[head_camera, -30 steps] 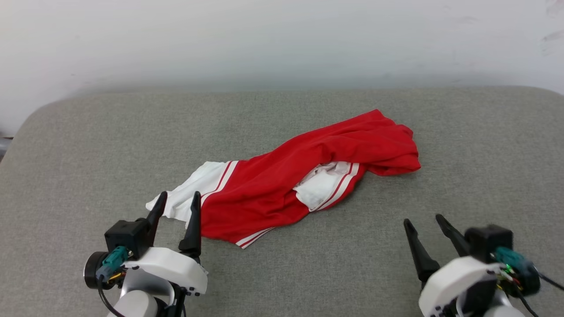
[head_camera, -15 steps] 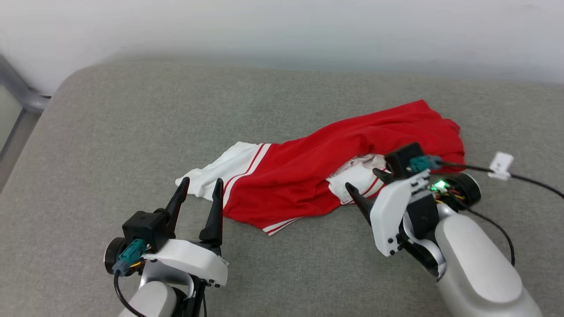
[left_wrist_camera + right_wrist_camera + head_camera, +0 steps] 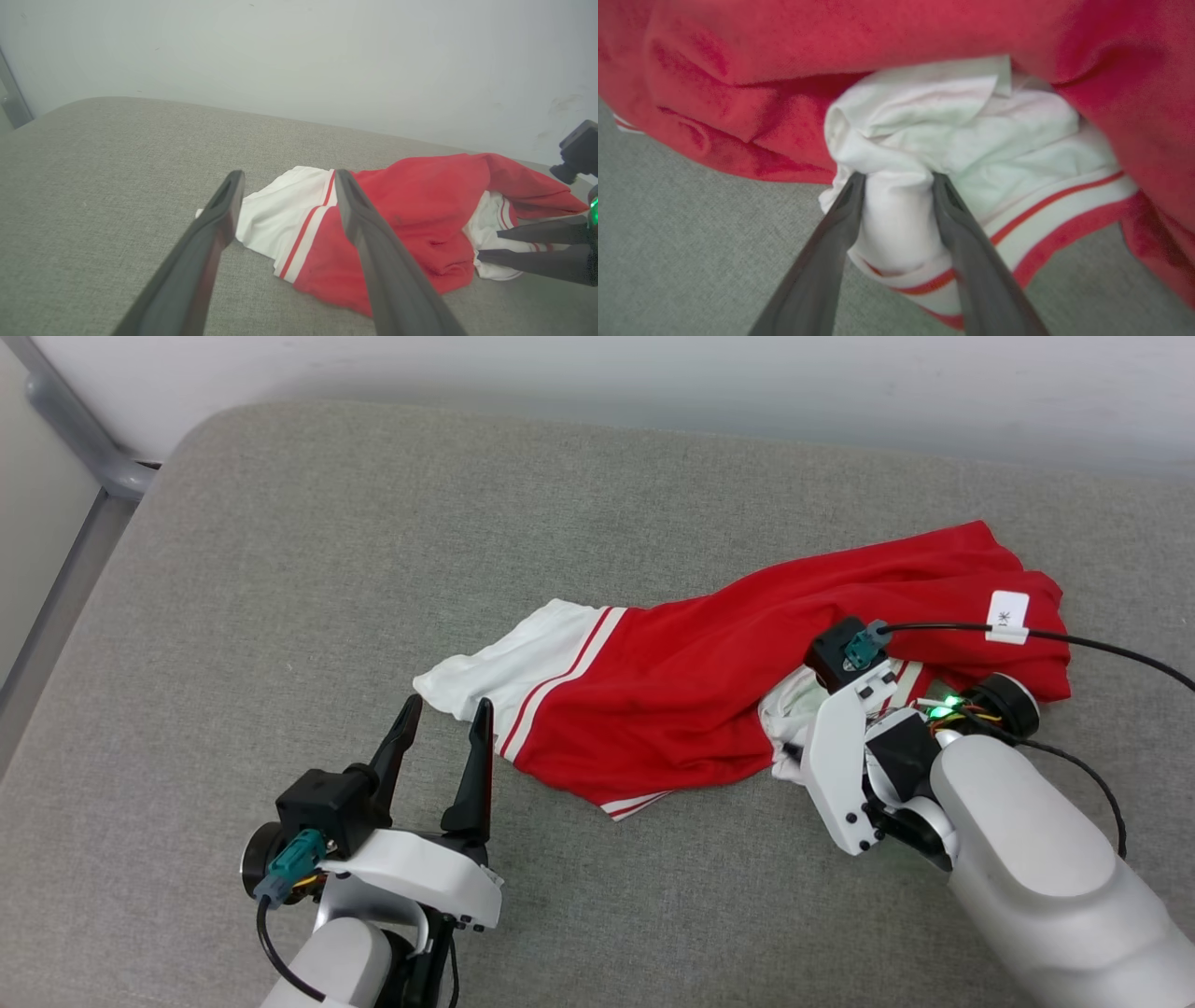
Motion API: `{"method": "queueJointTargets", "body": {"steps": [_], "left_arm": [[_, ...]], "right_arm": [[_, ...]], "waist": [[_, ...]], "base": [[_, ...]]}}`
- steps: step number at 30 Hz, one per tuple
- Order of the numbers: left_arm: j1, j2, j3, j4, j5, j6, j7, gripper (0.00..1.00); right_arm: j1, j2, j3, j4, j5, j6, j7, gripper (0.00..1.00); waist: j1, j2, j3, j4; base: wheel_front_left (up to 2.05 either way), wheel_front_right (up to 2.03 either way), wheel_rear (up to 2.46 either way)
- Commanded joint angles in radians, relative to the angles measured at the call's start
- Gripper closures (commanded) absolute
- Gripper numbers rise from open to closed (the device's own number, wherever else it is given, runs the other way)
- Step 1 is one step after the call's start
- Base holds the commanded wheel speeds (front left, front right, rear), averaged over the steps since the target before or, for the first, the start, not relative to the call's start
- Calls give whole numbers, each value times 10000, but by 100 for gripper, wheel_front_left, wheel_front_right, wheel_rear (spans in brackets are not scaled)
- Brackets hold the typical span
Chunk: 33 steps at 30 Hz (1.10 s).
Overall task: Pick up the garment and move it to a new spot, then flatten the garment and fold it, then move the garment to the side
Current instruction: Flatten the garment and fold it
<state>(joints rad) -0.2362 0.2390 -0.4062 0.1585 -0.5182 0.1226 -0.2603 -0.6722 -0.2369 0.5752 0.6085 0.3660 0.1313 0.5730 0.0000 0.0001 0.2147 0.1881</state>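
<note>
Fingers of my right gripper straddling the garment white sleeve, seemingly not yet clamped, left gripper wide, empty, near it

Left claw spread wide; right claw fingers apart, angled downward.

Our two grippers, the left gripper and the right gripper, have long dark tapering fingers on white screw-dotted shells; each wrist carries a black block with a teal plug, and the right one has a green light and a white-tagged black cable
</note>
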Motion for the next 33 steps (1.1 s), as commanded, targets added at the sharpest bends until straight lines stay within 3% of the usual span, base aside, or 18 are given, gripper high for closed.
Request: {"method": "queueJointTargets", "body": {"steps": [1, 8, 17, 27, 29, 30, 33], "left_arm": [[-79, -48, 56, 21, 79, -54, -65, 0], [241, -116, 324, 61, 208, -145, -58, 0], [788, 63, 456, 158, 155, 9, -3, 0], [1482, 229, 389, -83, -18, 191, 348, 0], [1524, 262, 348, -134, -9, 182, 437, 0], [1526, 265, 338, -154, -11, 180, 446, 0], [1581, 292, 292, -186, -11, 193, 499, 0]], "right_arm": [[-101, -64, 33, 98, 52, -10, -34, 100], [395, -162, -341, -461, 354, -10, -1024, 100], [2888, -370, -1913, -2867, 249, -10, -1649, 100], [6544, 536, -4428, -4510, -242, -9, -1136, 100], [6914, 736, -4617, -4530, -436, -9, -1177, 56], [7047, 882, -4677, -4484, -506, -9, -1245, 0], [7231, 1159, -4788, -4503, -740, -9, -1803, 0]], "waist": [[0, -1, 11, 5], [0, -1, -263, -254], [0, -1, -990, -907], [0, -1, -1553, -1469], [0, -1, -1555, -1505], [0, -1, -1555, -1524], [0, -1, -1608, -1565]], "base": [[0, 0, 0], [0, 0, 0], [0, 0, 0], [0, 0, 0], [0, 0, 0], [0, 0, 0], [0, 0, 0]]}}
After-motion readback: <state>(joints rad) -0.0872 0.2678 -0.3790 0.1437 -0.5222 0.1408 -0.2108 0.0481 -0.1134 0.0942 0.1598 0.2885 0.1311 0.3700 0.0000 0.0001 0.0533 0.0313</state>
